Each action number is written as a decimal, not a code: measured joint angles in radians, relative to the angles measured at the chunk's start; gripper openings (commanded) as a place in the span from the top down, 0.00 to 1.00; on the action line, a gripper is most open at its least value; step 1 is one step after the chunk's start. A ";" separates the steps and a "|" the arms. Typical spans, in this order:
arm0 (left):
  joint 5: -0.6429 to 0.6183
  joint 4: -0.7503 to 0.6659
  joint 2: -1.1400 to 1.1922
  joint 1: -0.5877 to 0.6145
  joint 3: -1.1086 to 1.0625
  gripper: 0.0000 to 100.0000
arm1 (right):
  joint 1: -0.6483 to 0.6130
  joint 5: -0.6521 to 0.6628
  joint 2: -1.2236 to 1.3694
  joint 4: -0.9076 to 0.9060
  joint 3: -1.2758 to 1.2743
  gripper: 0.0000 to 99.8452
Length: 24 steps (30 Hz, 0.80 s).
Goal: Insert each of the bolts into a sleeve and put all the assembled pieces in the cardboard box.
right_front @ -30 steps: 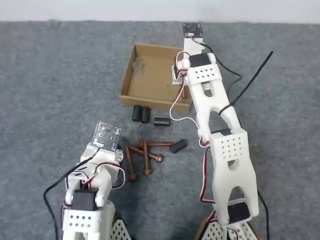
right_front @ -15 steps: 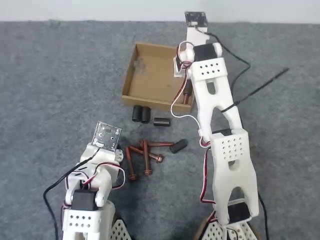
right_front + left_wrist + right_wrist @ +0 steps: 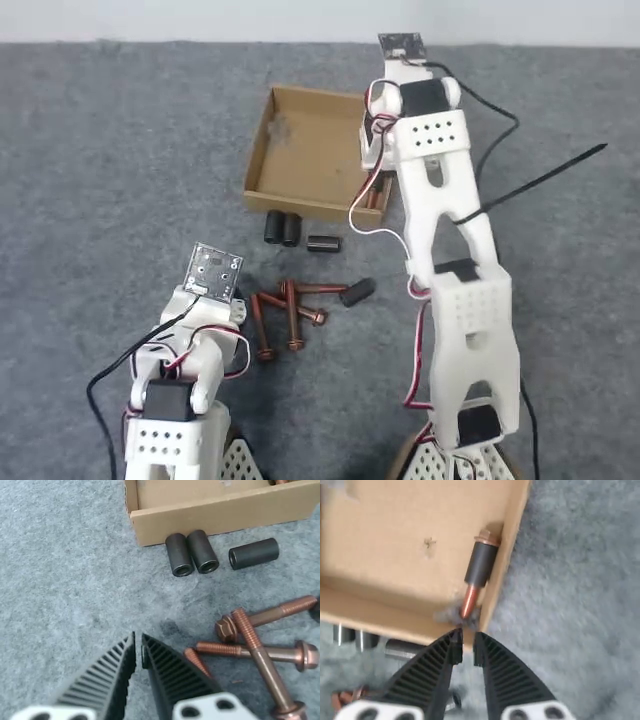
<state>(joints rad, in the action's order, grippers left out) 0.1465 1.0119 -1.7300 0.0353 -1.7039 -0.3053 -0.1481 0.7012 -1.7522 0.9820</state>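
The cardboard box (image 3: pixel 300 150) holds one assembled piece (image 3: pixel 481 567), a copper bolt in a black sleeve lying along its right wall (image 3: pixel 505 565). My right gripper (image 3: pixel 465 639) hovers above the box's near right corner, fingers almost together with nothing between them. Two black sleeves (image 3: pixel 178 554) stand side by side just outside the box's front wall, a third (image 3: pixel 253 553) lies beside them, and another (image 3: pixel 357 291) rests near the bolts. Several copper bolts (image 3: pixel 290 310) lie crossed on the carpet. My left gripper (image 3: pixel 139 642) is shut and empty, just left of the bolts.
Grey carpet (image 3: pixel 120 180) covers the table, with free room to the left of the box and to the far right. A black cable (image 3: pixel 540 180) sticks out from the right arm (image 3: pixel 440 170).
The right arm has risen and shifted slightly right over the box's right wall; the assembled piece stays in the box. The left arm has not moved.
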 measured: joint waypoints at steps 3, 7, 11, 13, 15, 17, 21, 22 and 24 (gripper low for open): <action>0.000 0.000 0.000 0.000 0.000 0.98 | 0.000 0.005 -0.123 0.000 -0.161 0.96; 0.000 0.000 0.000 0.000 0.000 0.98 | -0.006 0.005 -0.284 0.000 -0.407 0.96; 0.000 0.000 0.000 0.000 0.000 0.98 | -0.005 0.006 -0.427 0.000 -0.643 0.96; 0.000 0.000 0.000 0.000 0.000 0.98 | -0.005 0.006 -0.493 0.000 -0.758 0.96; 0.000 0.000 0.000 0.000 0.000 0.98 | -0.006 0.006 -0.554 0.000 -0.867 0.96; 0.000 0.000 0.000 0.000 0.000 0.98 | -0.006 0.006 -0.611 0.000 -0.965 0.96; 0.000 0.000 0.000 -0.002 0.000 0.98 | -0.006 0.006 -0.707 0.000 -1.122 0.96; 0.000 0.000 0.000 -0.002 0.000 0.98 | -0.006 0.006 -0.726 0.000 -1.157 0.96; 0.000 0.000 0.000 -0.002 0.000 0.98 | -0.006 0.006 -0.758 0.000 -1.221 0.96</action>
<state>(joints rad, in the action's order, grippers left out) 0.1465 1.0119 -1.7300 0.0338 -1.7039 -0.3115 -0.1419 -0.0568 -1.7522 -0.2394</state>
